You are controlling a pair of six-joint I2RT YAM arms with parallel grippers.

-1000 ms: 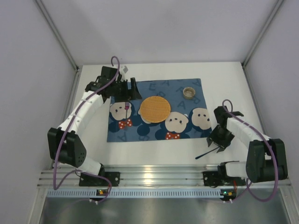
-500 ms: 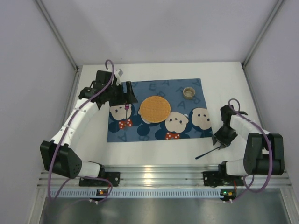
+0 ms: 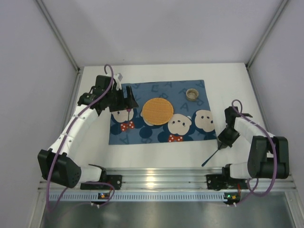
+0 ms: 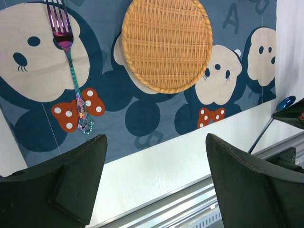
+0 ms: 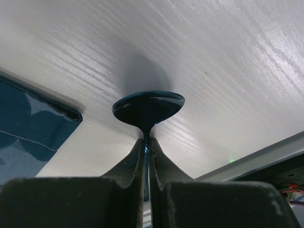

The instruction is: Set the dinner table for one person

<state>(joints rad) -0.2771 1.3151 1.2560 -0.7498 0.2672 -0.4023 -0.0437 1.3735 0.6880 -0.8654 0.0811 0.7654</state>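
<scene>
Overhead, spoon [image 3: 211, 156] bowl hidden; close-up shows right tool [image 5: 147, 142] pinching neck; left tool [image 4: 156, 138] spread

The blue mat [image 4: 142, 114] bears faint capital letters: an A [image 4: 232, 18] and perhaps a B [image 4: 145, 139].

left arm [image 3: 78, 126] and right arm [image 3: 247, 126]: white links, black joints, purple cables [image 3: 108, 71]; matte black claw fingers [image 4: 61, 190].

The fingers [image 5: 124, 164] of my right gripper [image 5: 147, 140] conceal only part of the spoon [image 5: 148, 107] handle; its bowl shows beyond them. Ahead of my left gripper [image 4: 156, 138], the fork [image 4: 72, 71] tine tips are cut off by the frame edge.
</scene>
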